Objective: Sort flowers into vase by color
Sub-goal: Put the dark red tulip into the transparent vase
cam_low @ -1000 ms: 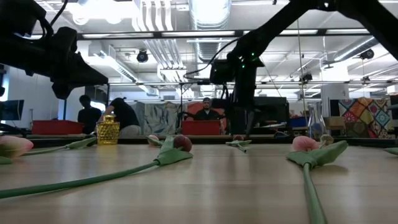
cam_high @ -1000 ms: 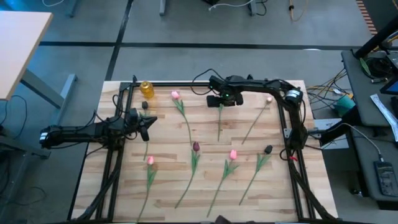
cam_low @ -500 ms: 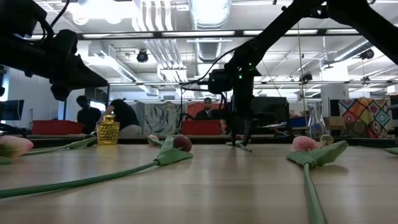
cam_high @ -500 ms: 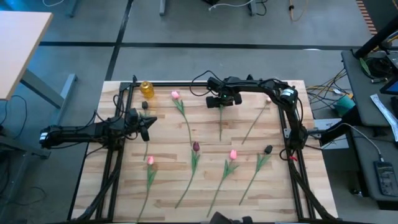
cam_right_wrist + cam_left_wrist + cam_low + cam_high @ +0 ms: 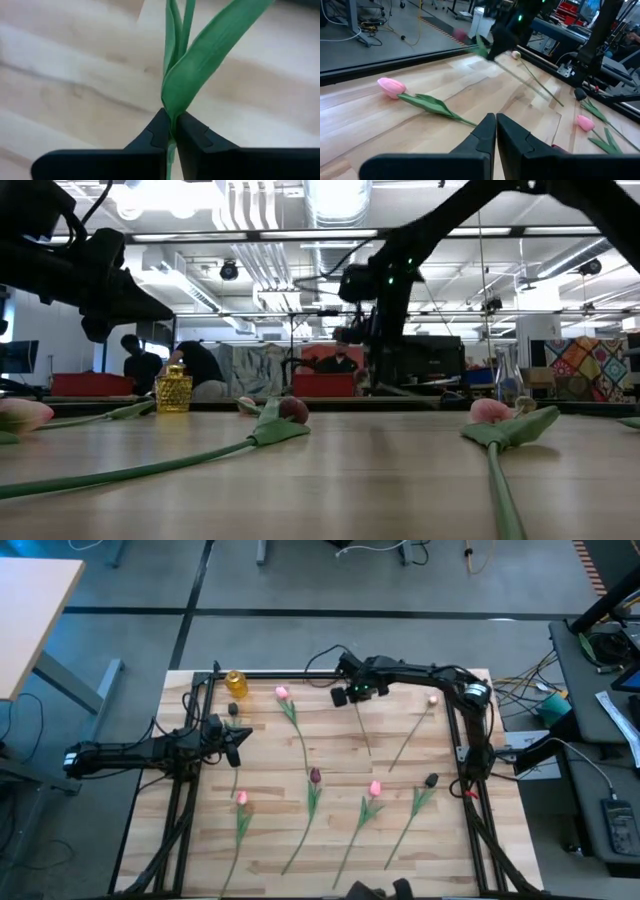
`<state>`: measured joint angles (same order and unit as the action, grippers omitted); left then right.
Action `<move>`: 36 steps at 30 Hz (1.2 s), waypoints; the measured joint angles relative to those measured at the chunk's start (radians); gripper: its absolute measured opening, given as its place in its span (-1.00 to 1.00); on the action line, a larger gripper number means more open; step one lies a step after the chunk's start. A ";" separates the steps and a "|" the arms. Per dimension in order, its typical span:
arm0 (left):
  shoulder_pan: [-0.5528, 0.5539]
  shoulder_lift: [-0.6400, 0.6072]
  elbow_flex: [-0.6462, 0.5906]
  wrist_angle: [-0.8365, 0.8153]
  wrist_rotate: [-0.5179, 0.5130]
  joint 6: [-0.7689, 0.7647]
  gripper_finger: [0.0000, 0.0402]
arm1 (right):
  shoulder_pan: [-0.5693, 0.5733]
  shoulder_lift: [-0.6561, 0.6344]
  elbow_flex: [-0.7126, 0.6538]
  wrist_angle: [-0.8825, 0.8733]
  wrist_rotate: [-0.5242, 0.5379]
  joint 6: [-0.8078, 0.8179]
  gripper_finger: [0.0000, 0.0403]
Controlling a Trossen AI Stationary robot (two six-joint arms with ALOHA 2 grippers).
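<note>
From above, near the table's (image 5: 270, 790) far edge, the right gripper (image 5: 356, 692) pinches a flower stem (image 5: 364, 730); other flowers (image 5: 311, 792) lie spread across the wood. At table height, the lifted stem (image 5: 400, 392) hangs clear. Left wrist view: left gripper (image 5: 496, 131) pressed together. Right wrist view: fingers (image 5: 156, 131) clamp green leaves (image 5: 200, 60).

Bright, even overhead light; ceiling-lamp glare in the low view; blurred wrist-view backgrounds.

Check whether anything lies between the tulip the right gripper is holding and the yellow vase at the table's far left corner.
The right gripper is shut on the tulip's stem, lifted at the far edge. Toward the yellow vase, only the pink tulip lies on the table between them; carried above the surface, nothing visible blocks it. The left gripper waits nearer, off that line.
</note>
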<state>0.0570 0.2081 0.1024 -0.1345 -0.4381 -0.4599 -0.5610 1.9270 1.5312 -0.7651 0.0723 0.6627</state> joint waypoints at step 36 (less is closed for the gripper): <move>0.000 0.000 0.000 0.046 -0.027 0.036 -1.00 | -0.038 -1.219 -0.837 0.958 0.617 -0.919 -0.94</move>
<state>0.0570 0.2081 0.1024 -0.0883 -0.4648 -0.4240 -0.5987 0.7078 0.6946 0.1932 0.6890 -0.2559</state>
